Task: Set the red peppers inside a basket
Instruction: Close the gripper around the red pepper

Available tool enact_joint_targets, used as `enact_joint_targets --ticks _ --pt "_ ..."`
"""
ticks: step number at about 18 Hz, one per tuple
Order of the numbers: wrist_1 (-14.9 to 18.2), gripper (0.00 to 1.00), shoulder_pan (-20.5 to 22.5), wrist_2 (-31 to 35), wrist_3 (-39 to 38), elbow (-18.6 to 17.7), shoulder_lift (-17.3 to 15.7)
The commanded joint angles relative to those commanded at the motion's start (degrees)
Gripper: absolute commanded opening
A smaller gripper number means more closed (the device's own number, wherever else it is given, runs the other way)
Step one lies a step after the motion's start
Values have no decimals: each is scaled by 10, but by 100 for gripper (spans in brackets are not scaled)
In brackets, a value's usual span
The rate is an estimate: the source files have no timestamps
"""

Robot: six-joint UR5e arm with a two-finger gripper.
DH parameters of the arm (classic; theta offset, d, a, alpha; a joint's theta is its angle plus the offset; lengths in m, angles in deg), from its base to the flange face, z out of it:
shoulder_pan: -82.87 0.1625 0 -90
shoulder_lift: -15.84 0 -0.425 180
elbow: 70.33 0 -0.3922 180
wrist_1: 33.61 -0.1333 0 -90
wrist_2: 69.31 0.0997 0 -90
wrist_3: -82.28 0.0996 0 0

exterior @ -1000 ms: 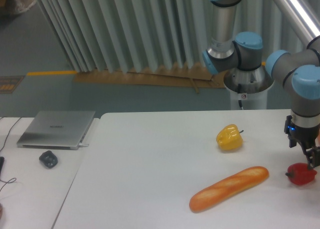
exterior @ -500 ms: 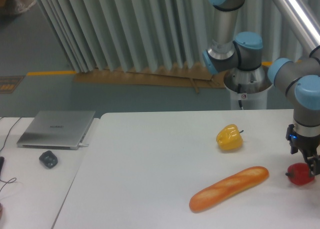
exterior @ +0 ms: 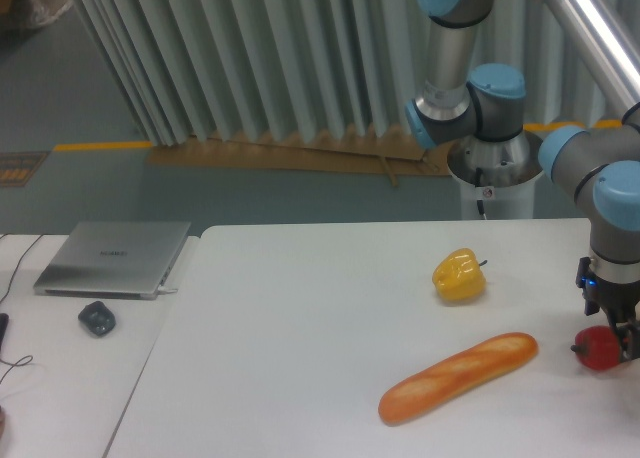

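The red pepper [exterior: 596,350] lies on the white table [exterior: 320,318] near the right edge of the view, its dark stem pointing left. My gripper [exterior: 628,340] hangs straight down over the pepper's right side and is partly cut off by the frame edge. Two dark fingers show, spread apart, one against the pepper's right flank. The jaws are open, not closed on the pepper. No basket is in view.
A yellow bell pepper [exterior: 459,275] sits at the back of the table. A long orange-brown bread loaf [exterior: 457,377] lies diagonally just left of the red pepper. On a lower table to the left are a closed laptop [exterior: 112,258] and a dark mouse [exterior: 97,319].
My gripper and wrist have drifted slightly right and down, further over the red pepper's right side. More of the pepper is covered. The other objects have not moved.
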Motion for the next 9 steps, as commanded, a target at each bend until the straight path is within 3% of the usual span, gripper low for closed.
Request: enact_joint_targets --ticks 9 --pt "2 100 0 0 24 -13 0"
